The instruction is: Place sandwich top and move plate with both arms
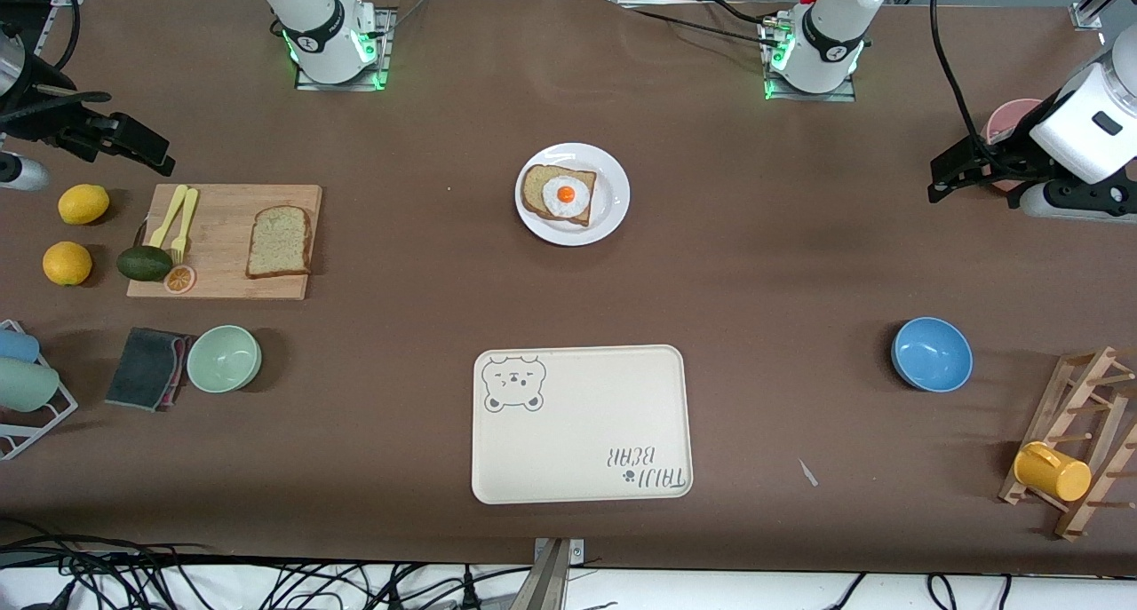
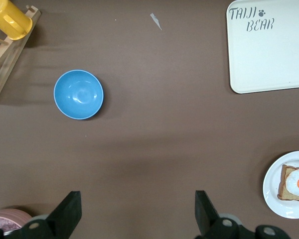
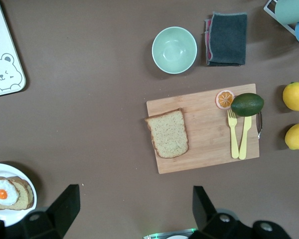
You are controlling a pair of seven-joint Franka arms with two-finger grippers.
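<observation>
The sandwich top (image 1: 280, 241) (image 3: 168, 133), a light speckled bread slice, lies flat on a wooden cutting board (image 1: 222, 277) toward the right arm's end of the table. The white plate (image 1: 613, 203) (image 2: 271, 191) (image 3: 15, 215) sits mid-table and carries a darker slice with a fried egg (image 1: 566, 194). My right gripper (image 1: 133, 144) (image 3: 135, 191) hangs open and empty over the table at the right arm's end, beside the board. My left gripper (image 1: 955, 175) (image 2: 137, 199) hangs open and empty over bare table at the left arm's end.
A yellow fork, a yellow knife, an avocado (image 1: 144, 263) and an orange slice (image 1: 179, 279) share the board. Two lemons (image 1: 83, 204), a green bowl (image 1: 224, 358) and a grey cloth (image 1: 147, 368) lie nearby. A bear-print tray (image 1: 582, 423) lies nearer the camera than the plate. Blue bowl (image 1: 931, 353), mug rack (image 1: 1079, 441).
</observation>
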